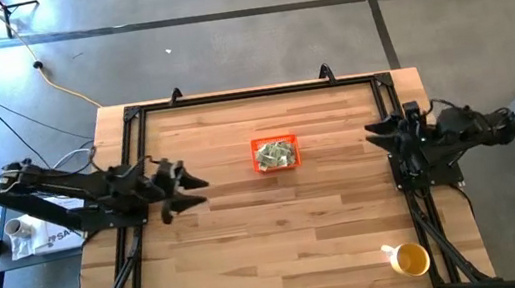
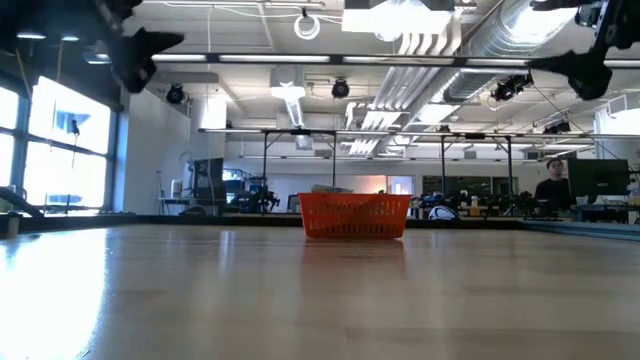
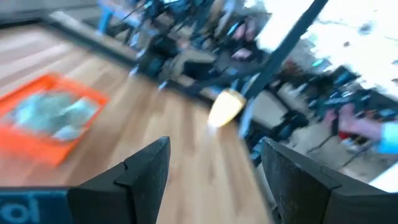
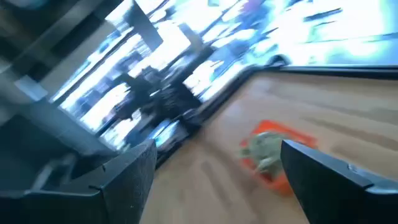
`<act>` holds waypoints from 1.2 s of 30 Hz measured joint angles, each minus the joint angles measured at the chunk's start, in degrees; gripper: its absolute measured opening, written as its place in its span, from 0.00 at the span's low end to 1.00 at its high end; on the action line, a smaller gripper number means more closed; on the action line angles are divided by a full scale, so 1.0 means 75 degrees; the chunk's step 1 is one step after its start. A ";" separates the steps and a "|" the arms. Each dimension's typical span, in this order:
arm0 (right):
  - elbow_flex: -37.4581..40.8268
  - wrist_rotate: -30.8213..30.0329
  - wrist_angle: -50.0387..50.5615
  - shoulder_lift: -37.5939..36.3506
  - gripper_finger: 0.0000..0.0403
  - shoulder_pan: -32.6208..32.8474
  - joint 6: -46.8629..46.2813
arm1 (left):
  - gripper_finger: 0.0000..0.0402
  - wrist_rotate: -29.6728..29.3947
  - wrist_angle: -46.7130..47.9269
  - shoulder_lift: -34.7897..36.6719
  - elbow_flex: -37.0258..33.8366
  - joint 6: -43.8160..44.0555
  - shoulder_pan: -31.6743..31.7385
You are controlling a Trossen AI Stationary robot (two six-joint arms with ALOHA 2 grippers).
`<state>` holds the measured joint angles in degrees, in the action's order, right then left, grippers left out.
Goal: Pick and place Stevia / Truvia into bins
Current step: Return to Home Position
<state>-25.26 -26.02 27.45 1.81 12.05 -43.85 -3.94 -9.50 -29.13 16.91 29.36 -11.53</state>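
The orange bin (image 1: 275, 154) stands on its base near the table's middle, toward the far edge, with a heap of green-and-white Stevia packets (image 1: 277, 151) lying inside it. It also shows in the low view (image 2: 354, 215), the left wrist view (image 3: 46, 115) and the right wrist view (image 4: 273, 152). My left gripper (image 1: 196, 191) hovers open to the bin's left, raised off the table (image 3: 214, 171). My right gripper (image 1: 373, 134) hovers open to the bin's right, also raised (image 4: 217, 177). Neither holds anything.
A yellow mug (image 1: 410, 260) stands at the table's near right corner, also seen in the left wrist view (image 3: 225, 107). A black metal frame (image 1: 250, 91) runs along the table's edges. Bare wood (image 1: 281, 242) lies between the bin and the near edge.
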 joint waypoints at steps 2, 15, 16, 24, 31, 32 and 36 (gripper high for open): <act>0.0119 -0.0475 -0.0011 -0.0055 0.83 0.0000 0.0082 | 0.71 -0.0204 0.1174 0.0901 -0.0059 0.0001 0.0003; -0.0008 0.0632 -0.0449 -0.0222 0.82 0.0000 0.3243 | 0.71 -0.2282 0.3784 0.3711 -0.0212 0.0581 -0.0017; -0.0008 0.0705 -0.0678 -0.0220 0.82 0.0003 0.3429 | 0.71 -0.2353 0.3633 0.3745 -0.0287 0.0640 -0.0009; 0.0855 0.2665 -0.2994 -0.0201 0.83 0.0003 0.5116 | 0.71 -0.2522 0.3665 0.3835 -0.0549 0.0367 -0.0009; 0.1915 0.3308 -0.3849 -0.0216 0.83 0.0006 0.5188 | 0.71 -0.2349 0.4679 0.3835 -0.0549 0.0107 -0.0012; 0.2026 0.3169 -0.3860 -0.0216 0.82 0.0006 0.5137 | 0.71 -0.2346 0.4862 0.3835 -0.0549 0.0089 -0.0012; 0.2417 0.2246 -0.3805 -0.0184 0.83 0.0003 0.5058 | 0.71 -0.2390 0.5629 0.3835 -0.0549 -0.0004 -0.0012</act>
<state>-7.14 -9.18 -1.09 0.42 12.08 -5.91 -21.86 32.72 -0.36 12.80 29.34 -11.62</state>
